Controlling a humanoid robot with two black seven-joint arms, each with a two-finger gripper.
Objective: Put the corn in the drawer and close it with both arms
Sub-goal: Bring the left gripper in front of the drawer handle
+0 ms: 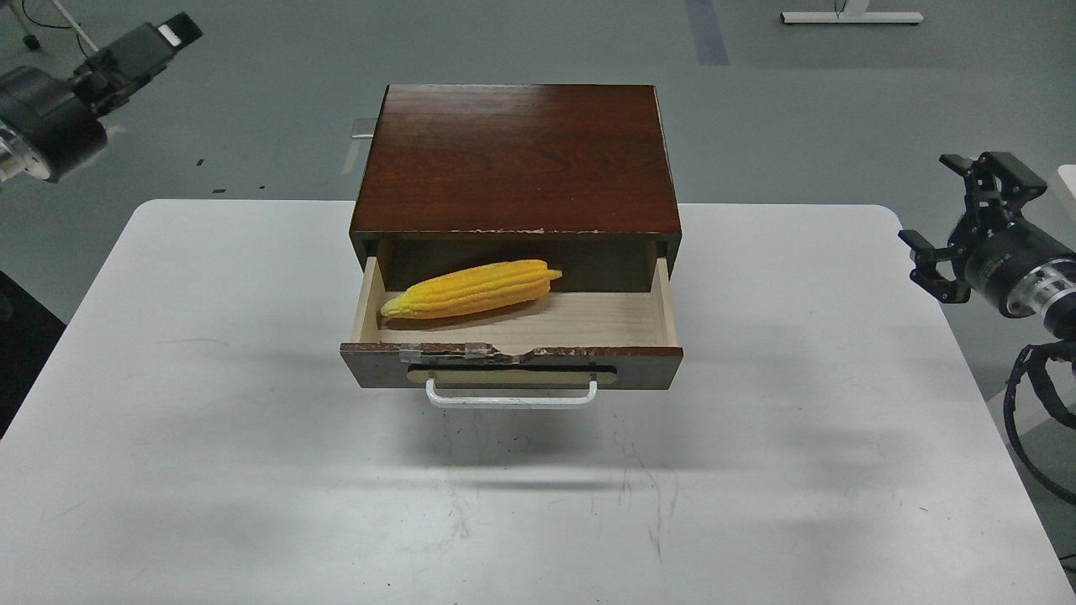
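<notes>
Lying in open drawer (588,323) — corn (471,290), tools apart

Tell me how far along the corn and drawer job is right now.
Done: the corn already lies inside the drawer, toward its left side. In hand: nothing; the left gripper and the open right gripper are both off to the sides, away from the cabinet. Left: the drawer is pulled out, so it has yet to be pushed shut, probably at its front by the white handle.

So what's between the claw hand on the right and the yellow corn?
In the head view, only bare white table, the drawer's right side wall and a stretch of empty drawer floor lie between the right gripper and the corn.
</notes>
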